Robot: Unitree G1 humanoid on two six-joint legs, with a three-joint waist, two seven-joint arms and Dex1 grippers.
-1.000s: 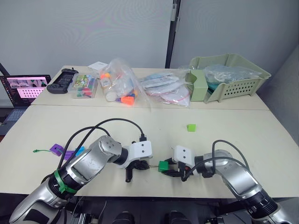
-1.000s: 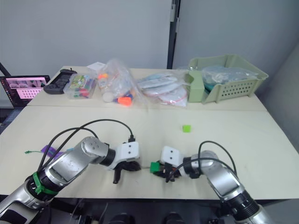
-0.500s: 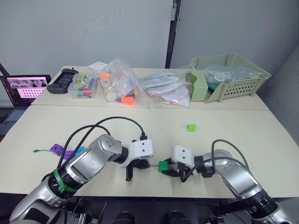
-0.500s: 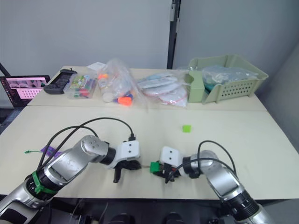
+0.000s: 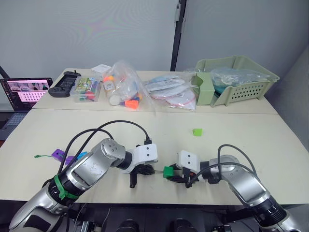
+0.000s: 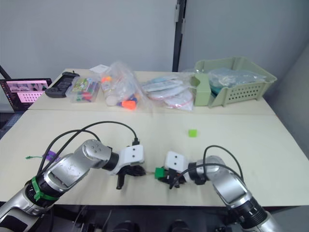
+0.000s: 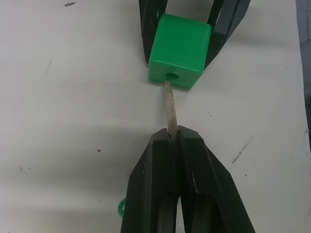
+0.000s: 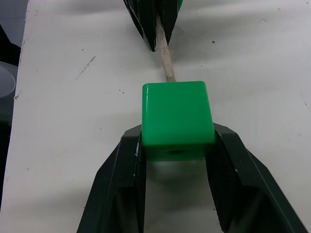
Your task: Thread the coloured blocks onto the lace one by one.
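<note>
Grippers meet at the table's (image 5: 145, 128) near edge: the right gripper (image 8: 176, 145) has its jaws clamped on a dark green block (image 7: 180, 50), while the left gripper (image 7: 174, 141), jaws pressed together on the lace's pale tip (image 7: 170, 109), holds that tip at the block's hole. Purple blocks (image 5: 59, 154) lie off to the left on the green lace (image 5: 42, 156); farther back sits a light green block (image 5: 197, 132).

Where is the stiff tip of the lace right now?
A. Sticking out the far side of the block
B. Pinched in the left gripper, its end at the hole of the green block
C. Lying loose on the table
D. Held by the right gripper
B: the left gripper pinches the lace tip, whose end meets the hole of the green block that the right gripper clamps.
</note>
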